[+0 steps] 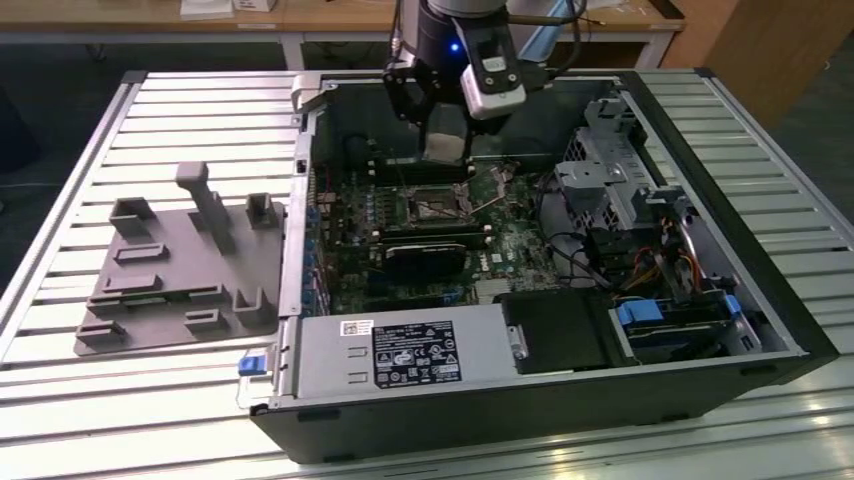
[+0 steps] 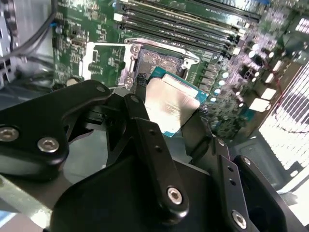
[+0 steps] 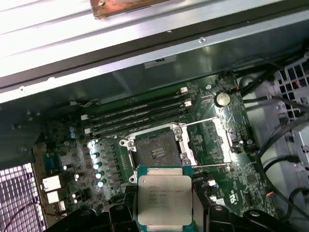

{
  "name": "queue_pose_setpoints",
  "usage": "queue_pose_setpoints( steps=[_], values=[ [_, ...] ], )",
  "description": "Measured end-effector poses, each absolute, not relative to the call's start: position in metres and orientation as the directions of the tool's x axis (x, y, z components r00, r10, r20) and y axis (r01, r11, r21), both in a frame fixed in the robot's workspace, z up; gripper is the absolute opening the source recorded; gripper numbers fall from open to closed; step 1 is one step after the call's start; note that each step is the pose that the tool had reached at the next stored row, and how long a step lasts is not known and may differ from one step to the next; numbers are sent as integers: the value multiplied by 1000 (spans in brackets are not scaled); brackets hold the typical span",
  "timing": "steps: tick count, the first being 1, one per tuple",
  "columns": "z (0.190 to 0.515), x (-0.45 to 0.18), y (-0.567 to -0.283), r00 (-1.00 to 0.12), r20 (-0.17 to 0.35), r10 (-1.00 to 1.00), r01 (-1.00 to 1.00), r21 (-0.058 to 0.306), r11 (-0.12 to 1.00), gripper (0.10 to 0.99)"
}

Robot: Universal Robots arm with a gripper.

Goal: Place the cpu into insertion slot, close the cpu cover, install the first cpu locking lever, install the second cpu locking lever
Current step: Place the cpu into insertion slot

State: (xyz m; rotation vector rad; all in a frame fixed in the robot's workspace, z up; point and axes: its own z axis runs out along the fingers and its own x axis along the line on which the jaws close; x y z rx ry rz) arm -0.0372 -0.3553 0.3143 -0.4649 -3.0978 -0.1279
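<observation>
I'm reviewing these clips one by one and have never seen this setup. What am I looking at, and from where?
One robot arm with a pincer works over an open computer case on a slatted table. The exterior view looks from off the arm; both wrist views come from cameras riding on it. A grey tray lies beside the case, on the exterior view's left. The pincer is shut on the cpu, a flat silver chip, held near the open slot, not yet in it.
</observation>
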Motion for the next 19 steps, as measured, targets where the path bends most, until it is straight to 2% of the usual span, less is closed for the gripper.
queue_pose_setpoints(
  steps=[19],
  values=[
    [304, -37, -355, -801, 19, 599, 598, 80, 797, 541]
  ],
)
